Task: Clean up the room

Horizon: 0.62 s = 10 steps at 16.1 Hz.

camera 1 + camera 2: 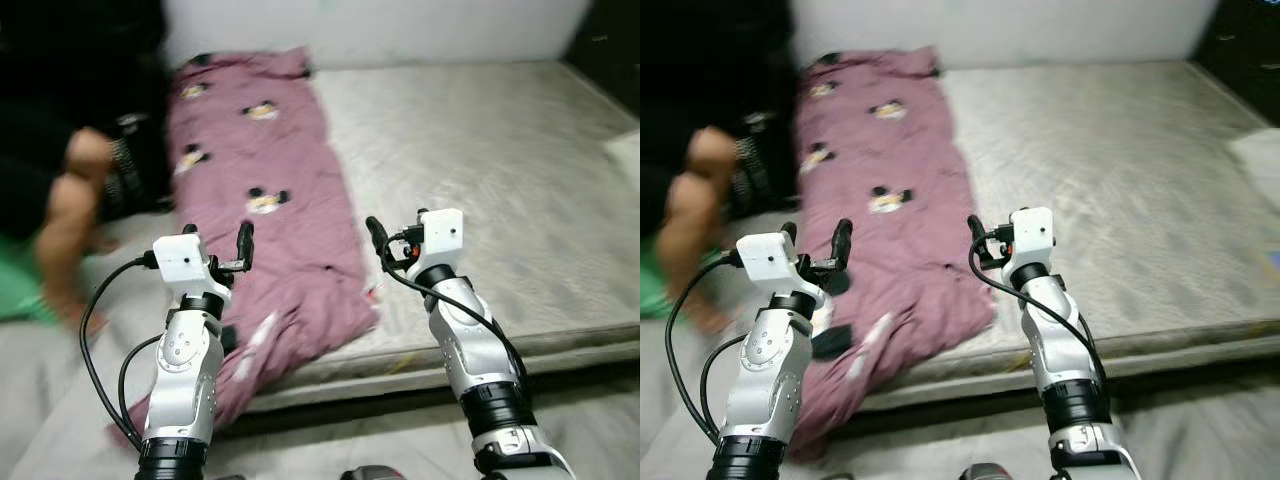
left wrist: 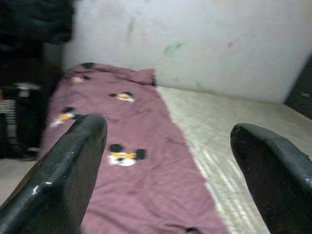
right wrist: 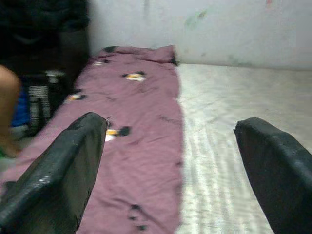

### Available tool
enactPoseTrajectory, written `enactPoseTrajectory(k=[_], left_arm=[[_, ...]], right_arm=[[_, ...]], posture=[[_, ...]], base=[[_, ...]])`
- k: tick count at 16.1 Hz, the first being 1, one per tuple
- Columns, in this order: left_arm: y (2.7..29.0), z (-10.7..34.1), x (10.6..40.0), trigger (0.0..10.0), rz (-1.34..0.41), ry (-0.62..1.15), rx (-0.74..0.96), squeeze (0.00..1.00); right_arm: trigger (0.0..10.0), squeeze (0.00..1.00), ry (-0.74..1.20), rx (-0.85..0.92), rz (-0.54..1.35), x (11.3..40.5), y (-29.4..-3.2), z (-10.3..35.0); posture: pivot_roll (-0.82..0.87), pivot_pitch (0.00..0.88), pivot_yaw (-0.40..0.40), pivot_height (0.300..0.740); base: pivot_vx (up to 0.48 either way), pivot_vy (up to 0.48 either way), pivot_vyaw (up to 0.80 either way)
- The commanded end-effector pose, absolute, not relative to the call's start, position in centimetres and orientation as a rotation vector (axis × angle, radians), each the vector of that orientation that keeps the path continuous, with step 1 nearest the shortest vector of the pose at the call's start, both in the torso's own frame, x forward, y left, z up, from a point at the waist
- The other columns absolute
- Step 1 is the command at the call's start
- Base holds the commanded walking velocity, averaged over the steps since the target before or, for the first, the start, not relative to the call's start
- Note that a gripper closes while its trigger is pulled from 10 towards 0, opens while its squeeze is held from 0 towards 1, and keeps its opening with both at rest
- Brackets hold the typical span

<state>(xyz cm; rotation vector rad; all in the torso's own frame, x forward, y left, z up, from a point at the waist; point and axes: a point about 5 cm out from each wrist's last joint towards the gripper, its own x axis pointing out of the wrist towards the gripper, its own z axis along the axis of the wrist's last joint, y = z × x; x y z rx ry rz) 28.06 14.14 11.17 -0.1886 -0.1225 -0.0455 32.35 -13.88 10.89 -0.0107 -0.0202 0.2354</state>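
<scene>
Bare mattress (image 1: 480, 150) ahead, purple blanket (image 1: 262, 200) along its left side, blurred person (image 1: 70, 180) beside. Left end effector (image 1: 215, 245) and right end effector (image 1: 392, 240) hover wide, empty; approach step, probably grasping the blanket's near edge.

The two eye views look forward and down from the robot's head, from the near edge of the mattress (image 1: 480, 170) toward the far wall (image 1: 400, 25), and they share almost the same scene, the right eye's picture shifted slightly. Each wrist view sits low and close behind its own gripper's black fingers (image 2: 58, 170), facing the far wall along the purple blanket (image 3: 141, 126). All four take in the blanket's far end and, seemingly, the blurred person (image 1: 70, 200) at far left.
</scene>
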Motion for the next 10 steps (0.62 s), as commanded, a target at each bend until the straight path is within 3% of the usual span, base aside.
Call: enactPoseTrajectory(k=[1, 10], left_arm=[[14.34, 11.31, 28.03, 10.0, -0.042, -0.129, -0.181, 0.00], [14.19, 11.28, 27.93, 10.0, -0.040, -0.124, -0.181, 0.00]], right_arm=[[10.0, 0.00, -0.023, -0.011, 0.233, 32.58, -13.77, 11.08], [10.0, 0.00, -0.011, -0.018, 0.218, 32.57, -14.12, 10.75]], posture=[[-0.05, 0.032, 0.008, 0.740], [-0.05, 0.042, 0.011, 0.740]], base=[[0.000, 0.000, 0.00], [0.000, 0.000, 0.00]])
